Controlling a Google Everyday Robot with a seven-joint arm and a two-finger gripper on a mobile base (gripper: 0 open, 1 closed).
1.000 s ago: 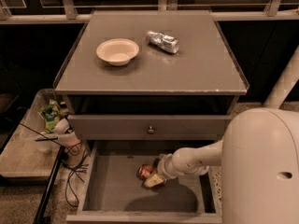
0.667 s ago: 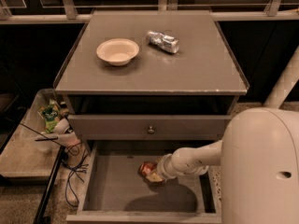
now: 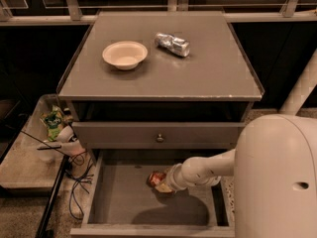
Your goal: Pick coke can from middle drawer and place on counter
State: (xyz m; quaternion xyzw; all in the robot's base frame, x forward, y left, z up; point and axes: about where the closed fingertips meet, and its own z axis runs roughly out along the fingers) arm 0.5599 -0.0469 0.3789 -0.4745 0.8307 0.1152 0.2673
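Observation:
The coke can (image 3: 155,178), small and red with white markings, is in the open middle drawer (image 3: 119,200), near the middle of its grey floor. My gripper (image 3: 162,184) reaches in from the right at the end of the white arm and is closing on the can, which still lies on the floor. A shadow lies on the floor below it. The counter (image 3: 198,76) is the flat grey top above.
A cream bowl (image 3: 125,54) and a crumpled silver can (image 3: 172,44) sit on the counter's back half. The closed upper drawer front with its knob (image 3: 159,138) overhangs the open drawer. My white body (image 3: 277,182) fills the right. A low shelf with clutter (image 3: 54,128) and cables (image 3: 79,182) lie at left.
The gripper and the coke can have barely moved. Nothing on the counter has moved.

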